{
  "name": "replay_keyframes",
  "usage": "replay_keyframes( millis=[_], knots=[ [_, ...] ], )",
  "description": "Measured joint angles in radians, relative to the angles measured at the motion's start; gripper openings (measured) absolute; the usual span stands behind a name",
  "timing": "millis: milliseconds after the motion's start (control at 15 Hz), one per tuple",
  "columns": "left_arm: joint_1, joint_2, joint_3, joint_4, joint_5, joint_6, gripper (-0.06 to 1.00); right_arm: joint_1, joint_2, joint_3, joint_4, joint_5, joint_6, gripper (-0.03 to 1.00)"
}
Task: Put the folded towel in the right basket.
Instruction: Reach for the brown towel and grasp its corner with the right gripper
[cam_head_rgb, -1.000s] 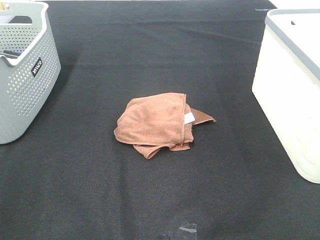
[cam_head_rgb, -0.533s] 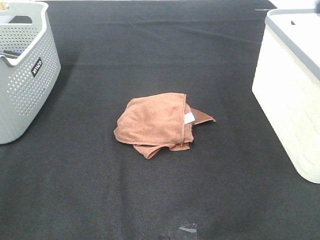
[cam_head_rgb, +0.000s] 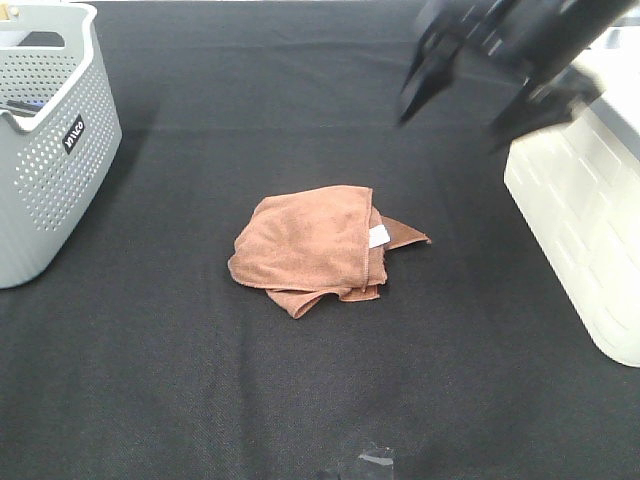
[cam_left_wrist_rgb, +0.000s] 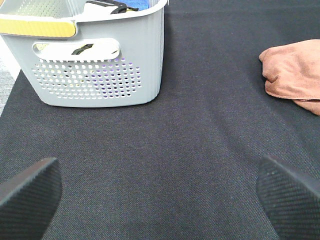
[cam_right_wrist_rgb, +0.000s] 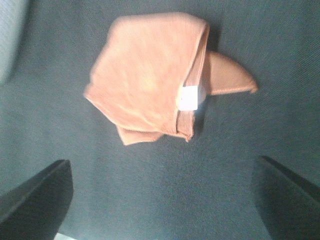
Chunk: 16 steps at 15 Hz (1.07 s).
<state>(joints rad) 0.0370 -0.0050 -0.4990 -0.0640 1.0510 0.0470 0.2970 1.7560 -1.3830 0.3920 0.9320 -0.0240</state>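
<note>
right pincer (cam_head_rgb: 450, 120) wide | left pincer (cam_left_wrist_rgb: 160, 195) wide | folded towel (cam_head_rgb: 310, 245) tag (cam_head_rgb: 379, 236) white | grey basket (cam_head_rgb: 50, 170) label (cam_head_rgb: 74, 134) unreadable

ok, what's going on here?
Nothing is gripped. The folded towel lies rumpled in the middle of the table, untouched. The right end effector hangs open and blurred above the table beside the right basket, its wrist camera looking down on the towel. The left end effector is open too, over the table near the grey perforated basket.
</note>
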Motion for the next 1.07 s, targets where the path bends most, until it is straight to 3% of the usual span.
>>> replay_keyframes(
  millis=[333,600,1067],
  knots=[
    [0.000,0.000,0.000,0.000,0.000,0.000,0.99,0.002,0.203,-0.001,0.057,-0.150,-0.021,0.93],
    [0.000,0.000,0.000,0.000,0.000,0.000,0.99,0.002,0.323,-0.050,0.106,-0.165,-0.065,0.93],
    [0.000,0.000,0.000,0.000,0.000,0.000,0.99,0.002,0.410,-0.071,0.050,-0.180,-0.070,0.93]
  ],
)
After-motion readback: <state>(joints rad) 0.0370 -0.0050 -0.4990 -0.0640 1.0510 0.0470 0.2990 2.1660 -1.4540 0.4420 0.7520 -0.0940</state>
